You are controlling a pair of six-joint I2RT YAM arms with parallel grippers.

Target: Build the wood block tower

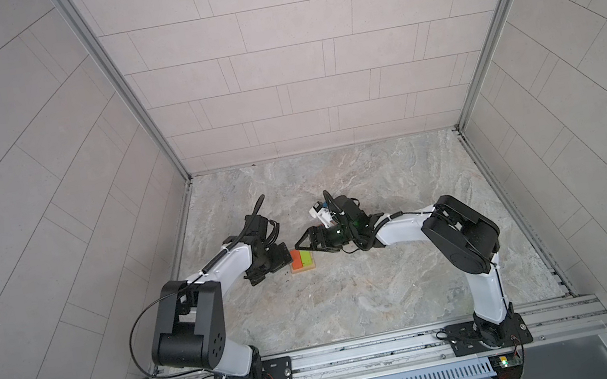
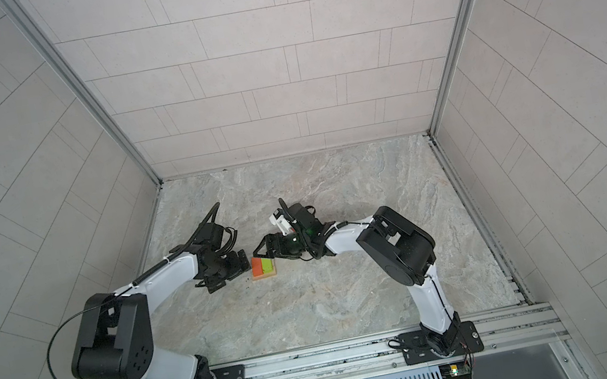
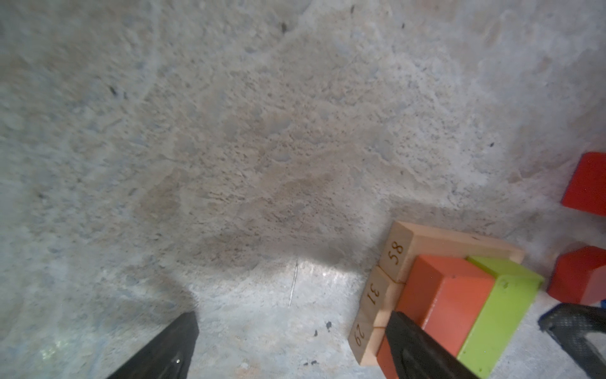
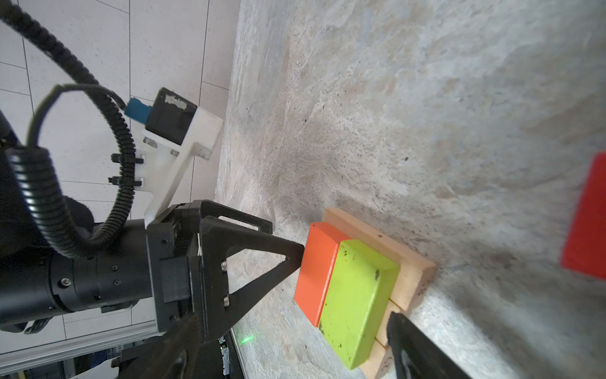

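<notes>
Nearest the arm bases, bare marbled bench (image 1: pixel 355 299). Next out, the left gripper (image 3: pixel 293 316), low and level with the tower. Its fingers are spread wide with only bench between them, and one fingertip (image 4: pixel 295 252) rests against the long side of the orange oblong (image 4: pixel 316 269). The tower (image 1: pixel 301 261) sits mid-bench between the two grippers, two layers high. Three tan bars (image 3: pixel 392 254) lie side by side at the bottom, numbered on their ends. The orange and the lime oblong (image 4: pixel 357 295) lie flush together across them, with a strip of tan showing along one edge. Just right of the tower hangs the right gripper (image 1: pixel 301 243), pointed at its lime side. Only one of its fingers (image 4: pixel 416 347) shows plainly in its own wrist view, so I cannot tell whether they are spread or pinching a piece. Beyond the lime side, near that finger, a red block (image 3: pixel 587 183) and a second red block (image 3: pixel 580 275) lie on the bench, apart from the tower. Both top views hide them under the right arm. My reading: the second layer is being squared up and the upper layers are not yet on. The next move likely calls for the left finger to back straight off without dragging the orange, then a piece lowered over the orange-lime seam. In the way: both grippers crowd the tower, leaving little room above it.
</notes>
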